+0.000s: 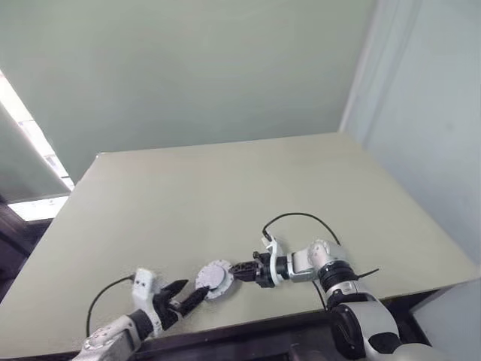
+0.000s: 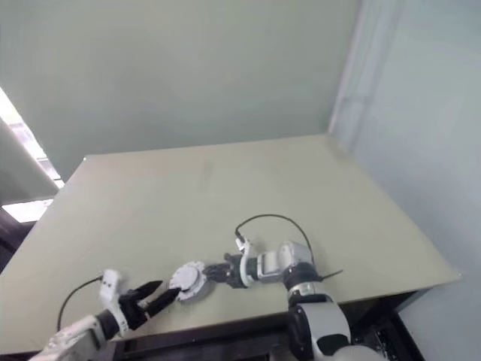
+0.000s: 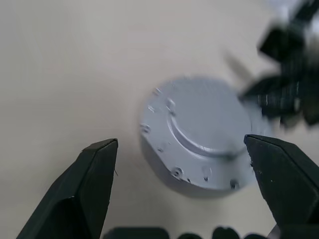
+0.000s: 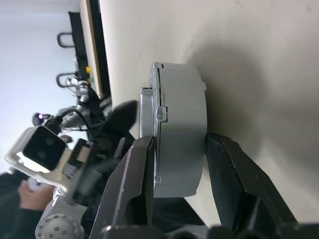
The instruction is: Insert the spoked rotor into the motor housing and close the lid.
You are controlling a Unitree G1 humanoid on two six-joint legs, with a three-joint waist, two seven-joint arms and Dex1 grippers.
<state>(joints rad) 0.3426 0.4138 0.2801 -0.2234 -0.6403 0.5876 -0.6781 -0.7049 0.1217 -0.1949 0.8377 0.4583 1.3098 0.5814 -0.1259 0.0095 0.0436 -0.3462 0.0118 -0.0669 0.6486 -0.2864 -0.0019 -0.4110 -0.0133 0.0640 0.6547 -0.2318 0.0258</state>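
Left eye view: a pale beige table is seen from above, and a small round grey motor housing is found near its front edge, in the lower middle of the frame. The housing is pinched by the right gripper, which reaches in from the lower right of the frame, its black fingers closed on the casing's side. In the right wrist view the same housing is shown edge-on, clamped between the two dark fingers, one on the flat capped face and one on the opposite face; a seam is visible around the casing where a thinner plate sits against the thicker body. Whether that plate is the lid cannot be told. The left gripper is seen in the lower left of the left eye view, just beside the housing, with its jaws spread wide. In the left wrist view the closed grey face of the housing is shown with a raised curved ridge and small screw points near its rim, framed between the two open black fingertips, the left one standing apart from it and the right one reaching its rim. A black cable is looped over the table behind the right wrist.
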